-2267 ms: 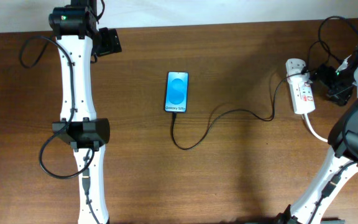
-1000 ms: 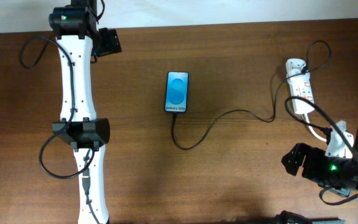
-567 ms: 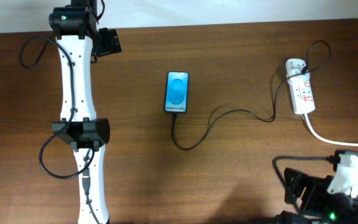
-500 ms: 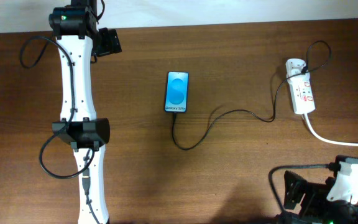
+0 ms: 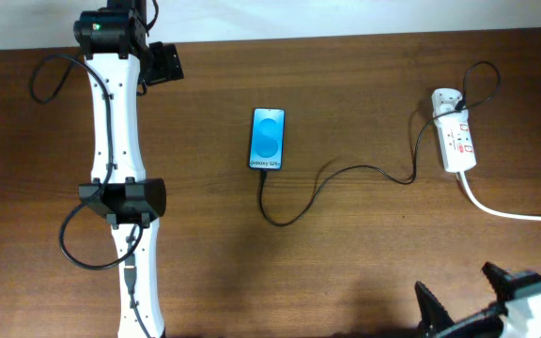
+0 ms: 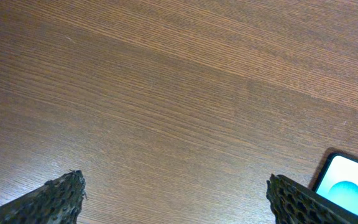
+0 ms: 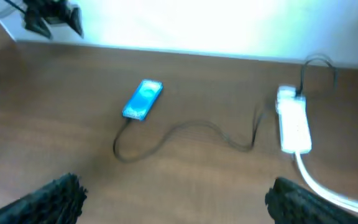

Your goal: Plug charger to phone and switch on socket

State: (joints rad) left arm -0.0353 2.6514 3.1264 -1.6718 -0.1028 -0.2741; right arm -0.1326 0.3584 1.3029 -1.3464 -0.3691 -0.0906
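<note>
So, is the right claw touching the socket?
Apart. The overhead view shows the right claw at the frame's bottom edge, well clear of the socket.

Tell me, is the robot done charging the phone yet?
It looks nearly or fully done. The charger runs from the bottom edge of the phone to the socket, and the phone's screen glows blue. Nothing is in hand: the left gripper and right gripper are both open, empty and touching nothing. Left to check: whether the socket's switch is on, which is too small to tell.
</note>
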